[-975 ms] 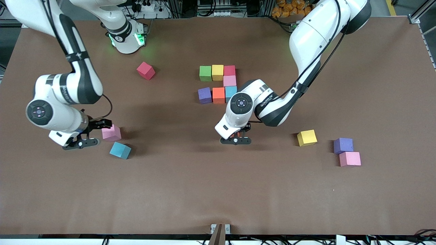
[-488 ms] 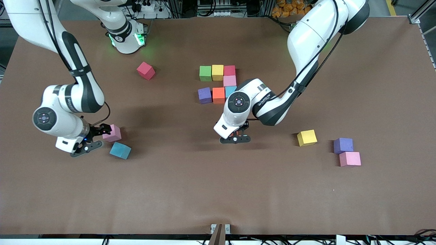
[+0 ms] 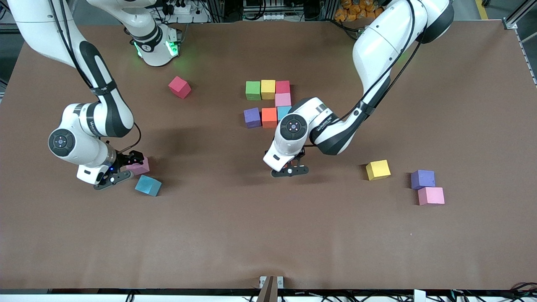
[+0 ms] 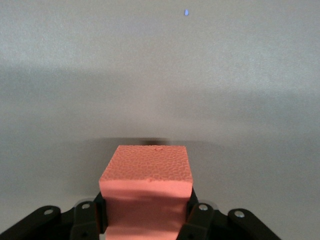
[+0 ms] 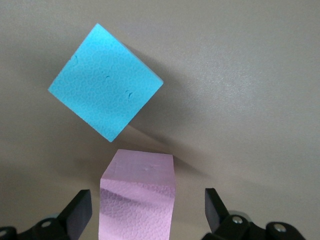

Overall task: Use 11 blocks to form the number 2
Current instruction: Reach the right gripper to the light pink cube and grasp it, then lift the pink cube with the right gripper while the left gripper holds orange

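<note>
A part-built number 2 lies mid-table: green (image 3: 253,90), yellow (image 3: 268,89) and red (image 3: 282,87) blocks in a row, a pink one (image 3: 282,100) below, then purple (image 3: 252,117), orange (image 3: 269,117) and a blue one (image 3: 284,111) half hidden by the left arm. My left gripper (image 3: 289,168) (image 4: 146,216) hangs over bare table beside this figure, shut on an orange-red block (image 4: 146,170). My right gripper (image 3: 125,168) (image 5: 147,210) is open and low, its fingers (image 5: 80,210) on either side of a loose pink block (image 3: 141,167) (image 5: 139,200), apart from its faces.
A loose blue block (image 3: 147,185) (image 5: 106,102) lies tilted right beside the straddled pink one. A red block (image 3: 179,87) sits near the right arm's base. Yellow (image 3: 378,170), purple (image 3: 422,179) and pink (image 3: 431,196) blocks lie toward the left arm's end.
My right gripper has come down over the loose pink block until its open fingers straddle it. The left gripper, still holding its block, has shifted slightly toward the figure.
</note>
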Robot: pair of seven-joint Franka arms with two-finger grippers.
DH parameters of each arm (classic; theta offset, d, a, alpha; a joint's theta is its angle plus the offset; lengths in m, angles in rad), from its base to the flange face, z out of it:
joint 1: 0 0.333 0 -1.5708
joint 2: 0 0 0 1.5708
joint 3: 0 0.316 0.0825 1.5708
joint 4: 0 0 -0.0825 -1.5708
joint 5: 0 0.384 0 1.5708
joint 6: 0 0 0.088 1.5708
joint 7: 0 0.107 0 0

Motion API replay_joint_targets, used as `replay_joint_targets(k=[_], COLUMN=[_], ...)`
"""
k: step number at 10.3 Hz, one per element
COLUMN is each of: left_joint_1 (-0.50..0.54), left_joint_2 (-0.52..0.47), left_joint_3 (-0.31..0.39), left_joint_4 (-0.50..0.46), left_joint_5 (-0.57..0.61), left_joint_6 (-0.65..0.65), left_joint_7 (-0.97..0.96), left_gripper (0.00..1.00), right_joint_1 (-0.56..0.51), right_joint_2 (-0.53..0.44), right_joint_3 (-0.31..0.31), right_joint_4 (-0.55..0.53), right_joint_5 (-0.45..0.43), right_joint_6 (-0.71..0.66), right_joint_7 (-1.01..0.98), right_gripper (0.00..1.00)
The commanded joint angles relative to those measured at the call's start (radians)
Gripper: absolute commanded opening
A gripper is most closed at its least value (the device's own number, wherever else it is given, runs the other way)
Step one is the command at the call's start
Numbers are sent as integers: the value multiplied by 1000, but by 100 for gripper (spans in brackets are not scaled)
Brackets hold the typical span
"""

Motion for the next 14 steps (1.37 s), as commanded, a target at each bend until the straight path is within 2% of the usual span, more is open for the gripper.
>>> replay_joint_targets(k=[1, 5, 6, 7, 8, 11, 13, 14], left_joint_1=[-17, -64, -80, -94, -106, -144, -172, -184], left_joint_2=[20, 37, 37, 37, 37, 42, 45, 49], left_joint_3=[11, 13, 13, 13, 13, 13, 19, 19], left_joint_4=[24, 26, 26, 32, 32, 38, 36, 36], left_joint_5=[-24, -22, -22, -22, -22, -22, -22, -22], left_joint_6=[31, 66, 66, 66, 66, 66, 66, 65], left_joint_7=[-47, -76, -76, -78, -81, -81, -79, -81], left_gripper=[28, 28, 28, 28, 28, 29, 29, 29], right_joint_1=[-19, -19, -24, -25, -25, -18, -15, -15], right_joint_2=[-20, -5, 0, 7, 7, -31, -53, -56], right_joint_3=[12, 12, 12, 12, 12, 12, 21, 23], right_joint_4=[-56, -80, -80, -80, -80, -71, -2, 15], right_joint_5=[20, 22, 22, 25, 43, 51, 56, 56], right_joint_6=[51, 87, 83, 81, 78, 52, -73, -92], right_joint_7=[-25, -23, -22, -19, -20, -19, -12, -11], right_gripper=[100, 100, 75, 28, 0, 0, 0, 0])
